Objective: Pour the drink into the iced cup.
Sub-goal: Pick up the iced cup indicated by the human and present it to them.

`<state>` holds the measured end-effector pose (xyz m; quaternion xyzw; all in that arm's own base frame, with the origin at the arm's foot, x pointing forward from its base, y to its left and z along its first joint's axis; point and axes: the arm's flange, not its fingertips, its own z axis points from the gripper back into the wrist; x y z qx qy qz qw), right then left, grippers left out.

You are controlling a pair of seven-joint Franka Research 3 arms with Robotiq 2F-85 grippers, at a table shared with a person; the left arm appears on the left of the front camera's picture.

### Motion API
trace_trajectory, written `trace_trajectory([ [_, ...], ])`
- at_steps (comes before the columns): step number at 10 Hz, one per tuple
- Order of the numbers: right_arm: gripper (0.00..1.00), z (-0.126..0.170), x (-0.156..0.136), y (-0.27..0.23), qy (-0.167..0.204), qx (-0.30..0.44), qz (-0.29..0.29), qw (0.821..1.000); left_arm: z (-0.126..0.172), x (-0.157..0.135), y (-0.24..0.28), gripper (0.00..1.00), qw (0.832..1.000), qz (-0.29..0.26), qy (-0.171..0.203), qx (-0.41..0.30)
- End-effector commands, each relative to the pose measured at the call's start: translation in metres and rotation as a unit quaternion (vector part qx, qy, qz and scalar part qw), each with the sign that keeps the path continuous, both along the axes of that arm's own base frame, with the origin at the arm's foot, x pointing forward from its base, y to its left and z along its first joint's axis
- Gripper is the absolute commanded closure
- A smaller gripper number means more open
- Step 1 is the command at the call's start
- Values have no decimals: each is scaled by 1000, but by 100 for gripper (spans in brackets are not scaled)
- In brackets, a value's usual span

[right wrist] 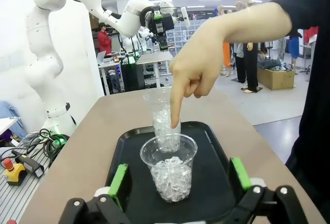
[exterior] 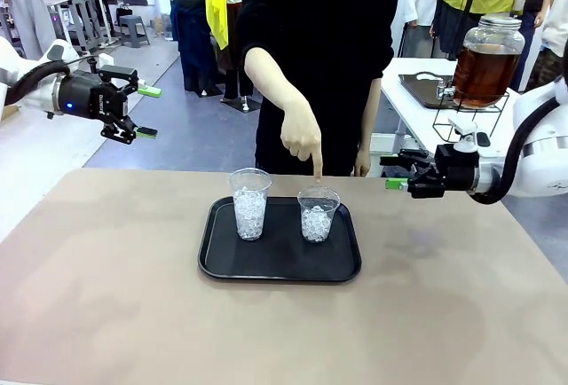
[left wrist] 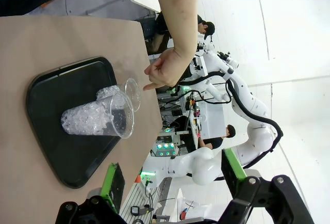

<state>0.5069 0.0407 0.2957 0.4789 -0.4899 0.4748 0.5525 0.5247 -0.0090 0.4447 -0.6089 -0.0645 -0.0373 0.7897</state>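
The left gripper (exterior: pixel 147 112) hangs in the air above the far left corner of the table (exterior: pixel 106 296), its black jaws spread wide with nothing between the flat green pads; the right gripper (exterior: pixel 393 172) hovers just over the table's far right edge, equally wide apart and empty, its fingers aimed sideways toward the middle; between the two lies a glossy black tray (exterior: pixel 222 261), a shallow rectangle with rounded corners, on the matte beige tabletop; two clear plastic cups stand upright on it, slightly apart, both tapered and holding chunky ice; the taller cup (exterior: pixel 249 203) is on the robot's left, the shorter cup (exterior: pixel 318 215) on its right; the person's hand (exterior: pixel 302 137), reaching from a black sleeve, points its index finger straight down at the shorter cup, the fingertip just above the rim; the drink (exterior: pixel 484 79), a translucent amber-brown liquid, sits well apart from the cups in a rounded glass spigot jar (exterior: pixel 499 30) on a thin black wire stand (exterior: pixel 470 123), on a white table behind the right arm.
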Motion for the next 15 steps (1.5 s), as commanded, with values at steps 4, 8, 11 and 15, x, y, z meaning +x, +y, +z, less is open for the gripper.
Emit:
trace_trajectory([
  [4, 0, -37, 15, 35, -23, 5, -9, 1000, 1, 0, 0, 0, 1000, 2, -2, 1],
  [8, 0, -69, 16, 52, -22, 5, 6, 1000, 1, 0, 0, 0, 1000, 2, -2, 1],
  [11, 0, -87, 15, 62, -10, 3, 12, 1000, 1, 0, 0, 0, 1000, 2, -2, 1],
  [15, 0, -98, 22, 76, -3, -2, 12, 1000, 1, 0, 0, 0, 1000, 2, -2, 1],
])
